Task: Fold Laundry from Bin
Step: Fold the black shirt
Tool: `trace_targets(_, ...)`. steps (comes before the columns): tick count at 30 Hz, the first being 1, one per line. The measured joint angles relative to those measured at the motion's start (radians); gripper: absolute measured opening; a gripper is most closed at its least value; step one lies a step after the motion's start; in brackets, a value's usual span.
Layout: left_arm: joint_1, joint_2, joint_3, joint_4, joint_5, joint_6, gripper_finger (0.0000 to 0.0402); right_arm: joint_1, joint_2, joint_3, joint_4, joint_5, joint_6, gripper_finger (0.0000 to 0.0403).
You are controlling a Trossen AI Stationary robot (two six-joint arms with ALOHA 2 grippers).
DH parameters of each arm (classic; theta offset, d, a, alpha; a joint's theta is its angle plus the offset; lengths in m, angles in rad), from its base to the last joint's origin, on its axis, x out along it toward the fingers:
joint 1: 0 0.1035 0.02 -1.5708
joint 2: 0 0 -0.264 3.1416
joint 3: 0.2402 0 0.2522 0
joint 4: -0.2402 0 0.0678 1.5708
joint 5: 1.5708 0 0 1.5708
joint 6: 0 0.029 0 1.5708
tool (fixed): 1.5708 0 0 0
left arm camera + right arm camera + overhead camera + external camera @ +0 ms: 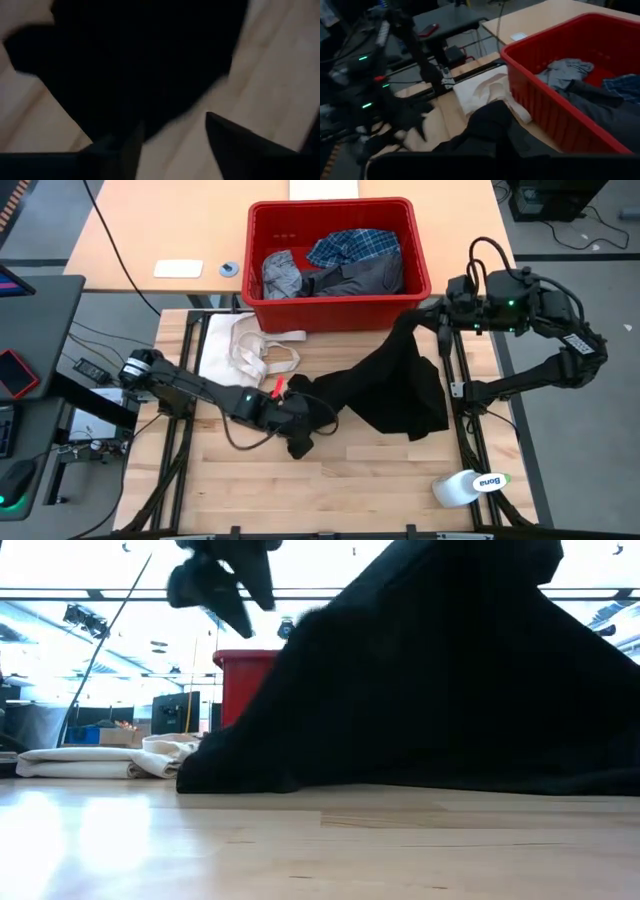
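The left pincer (pixel 300 442) hangs well above the wooden bench (pixel 380 480), its fingers (pixel 240 145) parted, with a corner of the large black garment (pixel 395 385) well below them. The right pincer (pixel 432 310) is clamped on that garment's other end, lifting it beside the red bin (pixel 415 255). Inside the bin lie a light grey garment (pixel 280 272), a dark grey garment (pixel 360 278) and a plaid shirt (pixel 355 245). A cream-white cloth (pixel 245 345) lies in front of the bin.

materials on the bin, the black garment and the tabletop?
Bin: looks like moulded plastic, glossy red, thick rim, rigid walls. Black garment: soft matte fabric, drapes and folds; fibre unclear. Tabletop: pale wood, strip seams and grain visible, light sheen.
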Motion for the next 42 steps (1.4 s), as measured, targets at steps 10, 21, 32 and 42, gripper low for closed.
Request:
trace_targets(10, -0.192, 0.149, 0.000, -0.034, -0.244, -0.102, 0.0274, 0.000, 0.010, 0.000, 0.076, 0.108, 0.075, 0.0007)
trace_targets(21, -0.207, 0.384, 0.000, 0.111, -0.268, -0.039, 0.0270, 0.000, 0.040, 0.000, 0.097, 0.095, 0.101, 0.0007)
trace_targets(32, -0.134, 0.406, 0.000, 0.059, -0.349, -0.062, 0.0241, 0.000, 0.041, 0.000, 0.089, 0.078, 0.111, 0.0007)
trace_targets(42, -0.083, 0.403, 0.000, 0.018, -0.366, -0.086, 0.0102, 0.000, 0.041, 0.000, 0.091, 0.068, 0.121, 0.0007)
